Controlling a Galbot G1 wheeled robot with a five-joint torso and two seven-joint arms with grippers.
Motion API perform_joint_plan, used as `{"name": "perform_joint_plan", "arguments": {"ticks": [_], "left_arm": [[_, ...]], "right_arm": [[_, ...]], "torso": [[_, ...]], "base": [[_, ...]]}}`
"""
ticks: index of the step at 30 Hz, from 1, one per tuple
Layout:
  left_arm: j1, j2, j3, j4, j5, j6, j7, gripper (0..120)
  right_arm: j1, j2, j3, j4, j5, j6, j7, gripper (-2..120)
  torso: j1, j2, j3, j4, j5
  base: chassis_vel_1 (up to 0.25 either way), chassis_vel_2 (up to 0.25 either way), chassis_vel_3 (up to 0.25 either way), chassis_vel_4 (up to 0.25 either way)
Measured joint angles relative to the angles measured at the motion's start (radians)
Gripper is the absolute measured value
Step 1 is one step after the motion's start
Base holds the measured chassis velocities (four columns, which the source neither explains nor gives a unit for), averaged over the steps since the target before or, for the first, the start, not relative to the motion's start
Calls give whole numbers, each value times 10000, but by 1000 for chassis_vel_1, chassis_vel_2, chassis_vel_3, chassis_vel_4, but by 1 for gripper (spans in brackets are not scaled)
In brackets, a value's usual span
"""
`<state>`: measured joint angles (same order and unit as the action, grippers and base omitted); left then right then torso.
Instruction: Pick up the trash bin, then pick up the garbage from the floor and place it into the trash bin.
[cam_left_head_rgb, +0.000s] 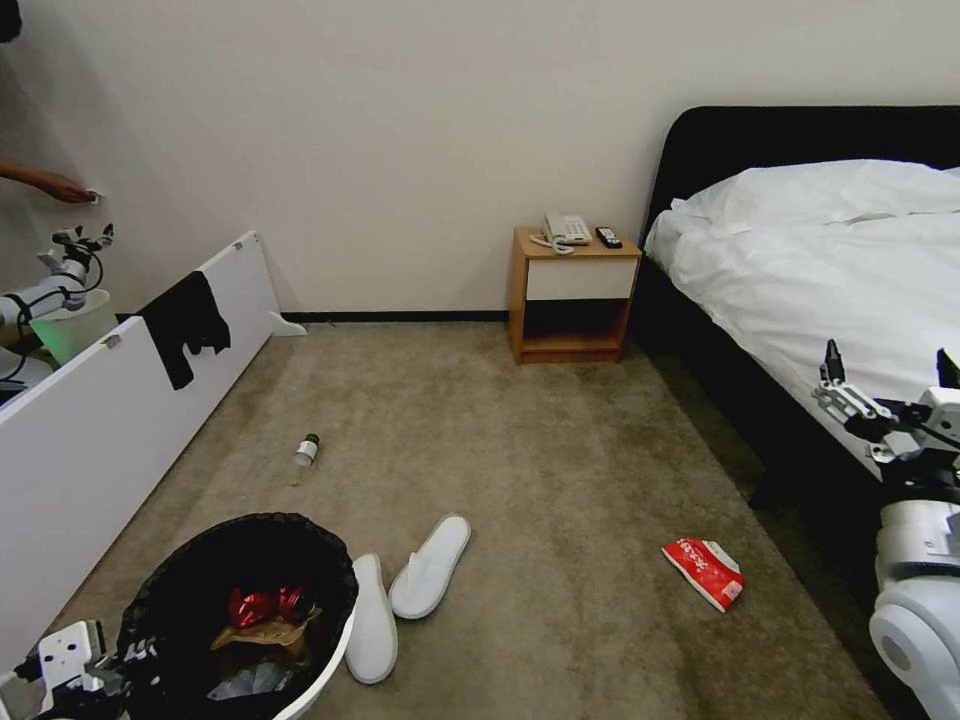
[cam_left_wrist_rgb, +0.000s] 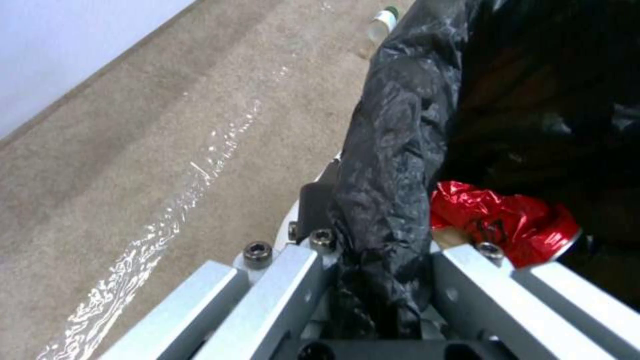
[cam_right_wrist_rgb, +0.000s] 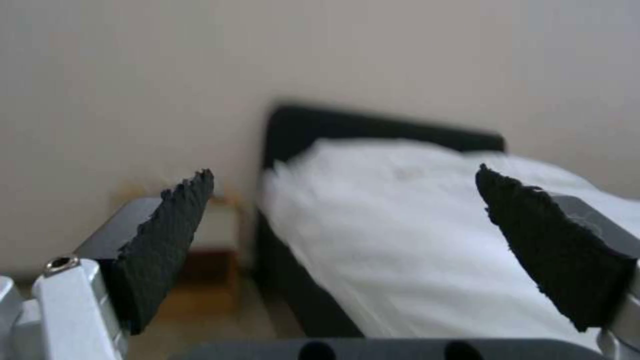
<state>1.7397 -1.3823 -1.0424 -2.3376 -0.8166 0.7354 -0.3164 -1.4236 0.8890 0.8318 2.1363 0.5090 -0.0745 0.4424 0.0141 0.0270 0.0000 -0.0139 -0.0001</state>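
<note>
Lower right of the head frame: we are eyeing the red snack packet (cam_left_head_rgb: 704, 571).
We are clamping the trash bin (cam_left_head_rgb: 320, 665) rim with our left gripper (cam_left_wrist_rgb: 380, 280); our right gripper (cam_left_head_rgb: 885, 395), gaping empty, is hanging nearer the packet.

No legible text (packet print unreadable)

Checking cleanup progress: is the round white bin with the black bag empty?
No. The round white bin, gripped at its rim by the left gripper, already holds a crushed red can and brown paper.
</note>
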Motion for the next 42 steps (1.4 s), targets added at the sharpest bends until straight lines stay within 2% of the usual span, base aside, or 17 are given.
{"name": "perform_joint_plan", "arguments": {"ticks": [3, 5, 6, 8, 9, 11, 12, 16, 18, 20, 29, 33, 36, 42], "left_arm": [[-27, -7, 23, 39, 53, 0, 32, 2], [-86, -27, 79, 117, 141, -18, 93, 2], [-86, -27, 79, 117, 141, -18, 93, 2], [-111, -16, 96, 160, 150, -39, 115, 2], [-111, -16, 96, 160, 150, -39, 115, 2], [-178, 34, 115, 213, 145, -49, 129, 2], [-178, 34, 115, 213, 145, -49, 129, 2], [-252, 102, 183, 319, 128, -61, 151, 2], [-258, 115, 190, 344, 128, -66, 156, 2], [-297, 160, 210, 396, 120, -78, 168, 2], [-320, 241, 253, 470, 89, -96, 205, 2], [-319, 242, 260, 487, 89, -105, 221, 2], [-303, 242, 279, 488, 92, -107, 230, 2], [-297, 217, 288, 482, 116, -109, 234, 2]], "right_arm": [[-110, -53, 111, -165, -6, -289, -6, 100], [-357, -211, 333, -1052, -39, -1102, -8, 100], [-357, -211, 333, -1052, -39, -1102, -8, 100], [-476, -323, 391, -1630, 327, -1945, 168, 100], [-476, -323, 391, -1630, 327, -1945, 168, 100], [-601, -406, 391, -2125, 567, -2626, 326, 100], [-601, -406, 391, -2125, 567, -2626, 326, 100], [-884, -468, 449, -2719, 630, -3742, 365, 100], [-941, -479, 457, -2813, 618, -3910, 321, 100], [-1092, -525, 357, -3094, 711, -4490, 199, 100], [-1036, -574, -561, -4079, 465, -4872, -425, 100], [-926, -630, -1232, -4404, 161, -4702, -741, 100], [-772, -687, -1907, -4645, -203, -4246, -1105, 100], [-249, -640, -2564, -4738, -317, -3985, -1347, 100]], "torso": [[0, 0, 0, -1, 2], [0, 0, 0, -1, 3], [0, 0, 0, -1, 3], [0, 0, 1, 0, 2], [0, 0, 1, 0, 2], [0, 0, 1, -1, 4], [0, 0, 1, -1, 4], [0, 0, 1, -2, 3], [1, 0, 1, -1, -1], [1, 1, 0, -1, 0], [1, 0, 0, -1, 2], [1, 0, 1, 0, 1], [1, 0, 1, -1, 3], [1, 0, 1, 2, 1]], "base": [[0, 0, 0, 0], [0, 0, 0, 0], [0, 0, 0, 0], [0, 0, 0, 0], [0, 0, 0, 0], [0, 0, 0, 0], [0, 0, 0, 0], [0, 0, 0, 0], [0, 0, 0, 0], [0, 0, 0, 0], [0, 0, 0, 0], [0, 0, 0, 0], [0, 0, 0, 0], [0, 0, 0, 0]]}}
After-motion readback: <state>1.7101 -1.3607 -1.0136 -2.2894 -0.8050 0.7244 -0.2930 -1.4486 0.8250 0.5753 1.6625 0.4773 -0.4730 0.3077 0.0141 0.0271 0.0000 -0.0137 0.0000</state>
